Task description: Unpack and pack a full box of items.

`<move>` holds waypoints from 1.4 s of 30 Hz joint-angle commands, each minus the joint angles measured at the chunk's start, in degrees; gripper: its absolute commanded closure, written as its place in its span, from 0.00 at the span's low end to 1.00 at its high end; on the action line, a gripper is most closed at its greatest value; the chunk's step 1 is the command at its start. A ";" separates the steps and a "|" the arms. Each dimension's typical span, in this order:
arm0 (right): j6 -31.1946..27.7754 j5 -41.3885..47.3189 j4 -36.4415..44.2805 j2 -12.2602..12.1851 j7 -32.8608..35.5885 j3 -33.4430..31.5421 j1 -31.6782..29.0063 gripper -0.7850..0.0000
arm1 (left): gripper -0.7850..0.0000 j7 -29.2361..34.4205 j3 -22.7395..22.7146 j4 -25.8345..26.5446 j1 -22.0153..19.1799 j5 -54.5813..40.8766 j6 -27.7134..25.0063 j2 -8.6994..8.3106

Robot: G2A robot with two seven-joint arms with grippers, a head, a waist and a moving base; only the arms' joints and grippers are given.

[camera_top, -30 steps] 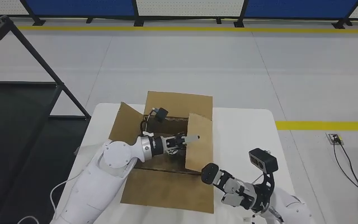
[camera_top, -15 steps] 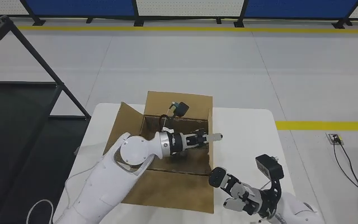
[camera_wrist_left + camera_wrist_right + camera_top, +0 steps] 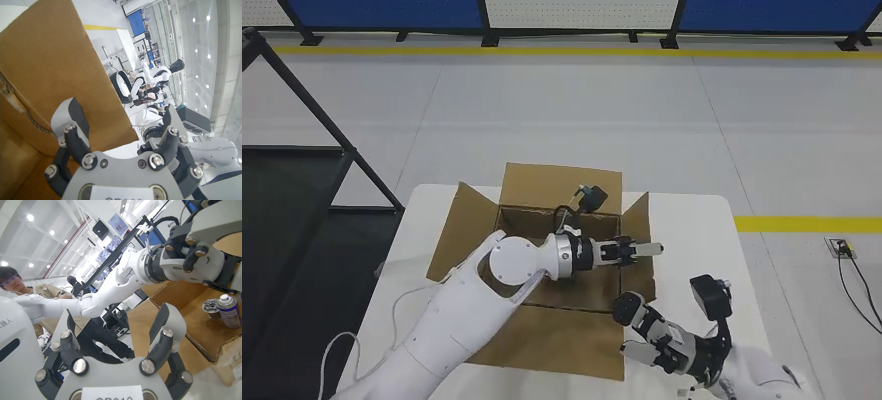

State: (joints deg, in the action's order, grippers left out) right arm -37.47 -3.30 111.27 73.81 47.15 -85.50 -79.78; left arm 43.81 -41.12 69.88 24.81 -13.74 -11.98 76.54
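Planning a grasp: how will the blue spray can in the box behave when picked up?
The spray can looks rigid; its smooth round body may slip. Seemingly upright and narrow, it could tip if nudged, then roll.

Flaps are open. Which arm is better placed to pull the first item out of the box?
Left, probably. The left gripper hangs open over the cardboard box, with the spray can inside below it. The right gripper, also open, sits outside the box's near corner, at about rim height.

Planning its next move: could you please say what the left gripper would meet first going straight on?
Probably the cardboard flap, close ahead of the left gripper; past its edge the way looks free.
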 commanded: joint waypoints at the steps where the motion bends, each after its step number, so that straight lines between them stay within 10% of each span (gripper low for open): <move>1: 0.54 -1.39 0.11 -0.08 -1.70 -0.15 -0.27 0.00 | 0.00 0.04 -0.13 -0.88 -0.31 -0.30 -0.59 0.27; 13: 5.04 -6.52 -1.53 -0.86 -8.62 -3.13 0.55 0.00 | 0.00 0.17 -8.64 3.69 3.95 0.66 -2.63 -1.75; 29: 11.19 -7.15 -0.90 -2.31 -7.34 -5.86 0.88 0.00 | 0.00 -2.60 -31.44 25.61 23.35 6.14 -1.54 -7.72; 42: 19.82 -15.97 -3.31 -2.77 -10.71 -2.73 5.02 0.00 | 0.00 -3.52 -37.28 30.45 31.30 5.17 -2.26 -8.94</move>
State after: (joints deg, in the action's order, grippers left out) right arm -17.84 -19.12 108.10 71.04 36.61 -88.47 -74.98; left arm 40.24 -78.44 100.38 55.98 -8.57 -14.26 67.62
